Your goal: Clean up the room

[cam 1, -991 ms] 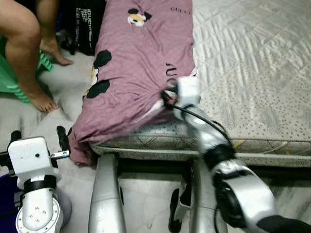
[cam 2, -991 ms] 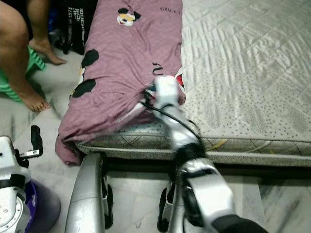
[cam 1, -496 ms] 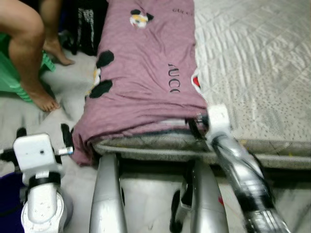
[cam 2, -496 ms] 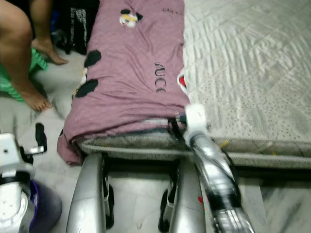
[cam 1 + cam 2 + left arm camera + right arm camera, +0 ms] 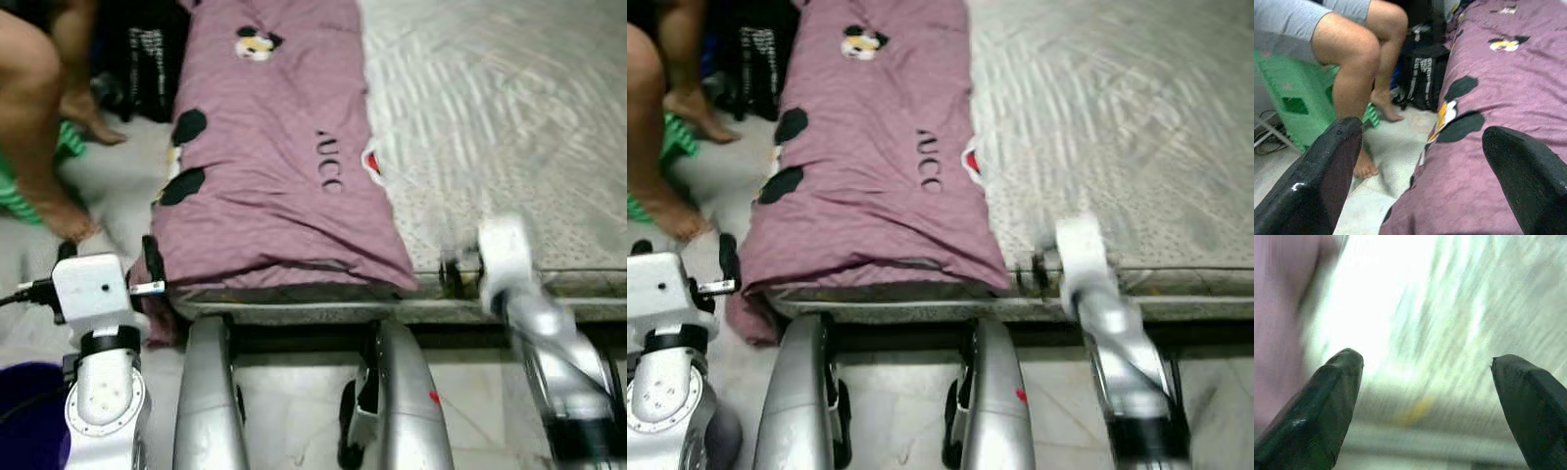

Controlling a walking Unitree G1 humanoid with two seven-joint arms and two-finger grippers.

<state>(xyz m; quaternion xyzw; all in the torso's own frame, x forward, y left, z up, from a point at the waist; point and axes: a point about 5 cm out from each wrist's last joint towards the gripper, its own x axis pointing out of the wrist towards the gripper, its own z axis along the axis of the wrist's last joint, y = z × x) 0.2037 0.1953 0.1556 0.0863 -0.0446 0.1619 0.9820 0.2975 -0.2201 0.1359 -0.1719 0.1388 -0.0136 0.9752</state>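
The right pincer, released and empty, hangs at the bed's lower-right edge, beside the purple blanket; the left pincer also gapes.

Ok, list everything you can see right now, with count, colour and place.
blanket: one, mauve with cartoon print, along the bed's left side.
mattress: one, pale grey quilted, right of the blanket.
stool: one, green, on the floor left of the bed.
bag: one, black, on the floor by the bed.
person's legs: two, bare, at the stool.
left gripper: open, beside the blanket's near corner.
right gripper: open, at the mattress edge.
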